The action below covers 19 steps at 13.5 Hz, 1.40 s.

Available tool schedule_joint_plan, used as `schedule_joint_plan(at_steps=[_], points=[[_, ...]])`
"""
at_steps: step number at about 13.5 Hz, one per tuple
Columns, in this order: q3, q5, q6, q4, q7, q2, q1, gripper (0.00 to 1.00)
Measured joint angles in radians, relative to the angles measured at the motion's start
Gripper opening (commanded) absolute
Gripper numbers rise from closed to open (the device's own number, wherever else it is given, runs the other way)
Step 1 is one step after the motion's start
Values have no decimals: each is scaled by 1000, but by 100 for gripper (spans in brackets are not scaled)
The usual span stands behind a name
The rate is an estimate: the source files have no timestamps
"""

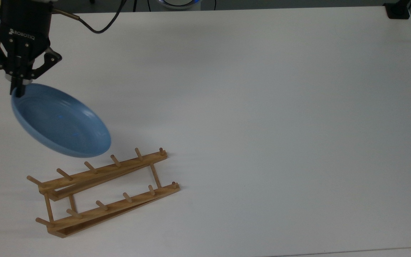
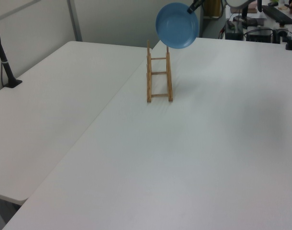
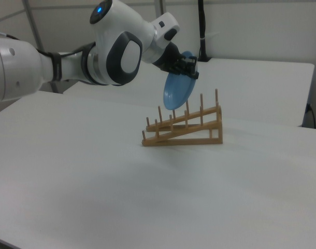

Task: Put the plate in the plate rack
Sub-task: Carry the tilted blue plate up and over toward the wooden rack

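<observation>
Gripper (image 1: 17,89) at upper left of the top view, fingers pinched on the plate's rim. Plate (image 1: 60,121) hung below and to the top view's right of the fingers, held by that one edge spot alone, the rest unsupported.

In the right view the gripper (image 3: 188,61) sat at upper centre with the plate (image 3: 178,88) dangling beneath it, steeply tilted, close to on-edge. Likely reason for an edge grip: a plate carried by the rim swings toward vertical, the attitude it needs to slip between pegs.

In the left view the plate (image 2: 177,25) was at top centre, clear of the table (image 2: 184,158), above the far end of the rack (image 2: 158,75).

Rack (image 1: 102,189) lay in the lower left of the top view, two rails with pegs up. In the right view the rack (image 3: 184,128) stood centre frame, its rails rising toward the right view's right. Plate's lower edge appeared level with the peg tops there; whether directly over a slot I could not tell.

Judgement: transport stage; lowering into a slot not yet done.
</observation>
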Motion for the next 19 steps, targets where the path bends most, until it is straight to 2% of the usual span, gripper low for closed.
schedule_joint_plan(at_steps=[3, 5, 7, 11, 14, 16, 19], points=[[-46, -216, 112, 0, 180, 12, -2, 0], [-82, -318, 146, 0, 300, 12, -4, 0], [-99, -382, 148, 0, 396, 12, -4, 0], [-134, -474, 148, 19, 606, 24, 9, 0], [-221, -545, 148, 80, 780, 86, 80, 0], [-277, -560, 148, 135, 868, 149, 145, 0], [-306, -566, 148, 179, 937, 196, 208, 0]])
